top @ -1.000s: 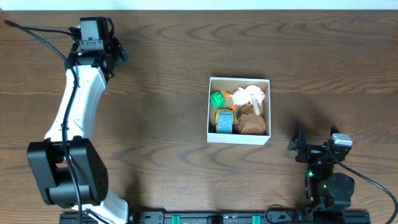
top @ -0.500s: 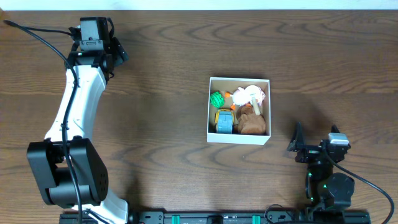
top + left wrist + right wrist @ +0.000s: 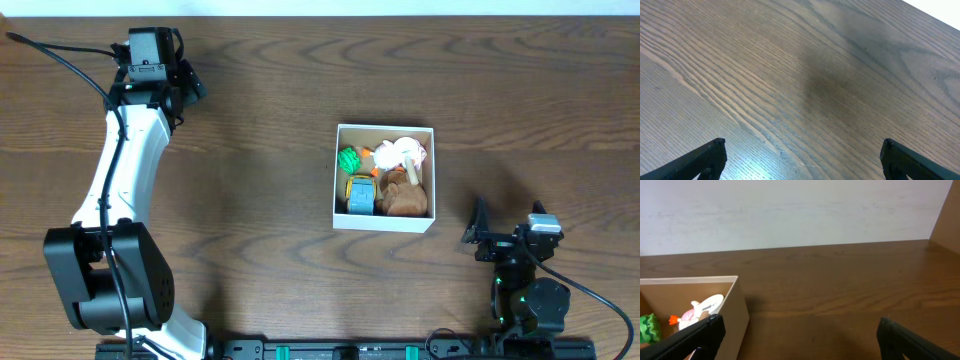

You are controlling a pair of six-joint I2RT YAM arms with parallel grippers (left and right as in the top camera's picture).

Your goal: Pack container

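- This looks like a robotics lab bench: a left arm (image 3: 125, 170) and a right arm (image 3: 525, 290) stand at a wood-grain counter (image 3: 260, 200).
- A black cable (image 3: 60, 60) trails from the left arm, and green lights (image 3: 520, 298) glow on the right arm's base.
- A black mounting rail (image 3: 340, 350) lines the counter's near edge, with a plain white wall (image 3: 790, 210) behind.

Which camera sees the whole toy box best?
Overhead: it looks straight down on the container, all four walls and the toys inside. The right wrist view catches only one corner; the left wrist view shows only table.
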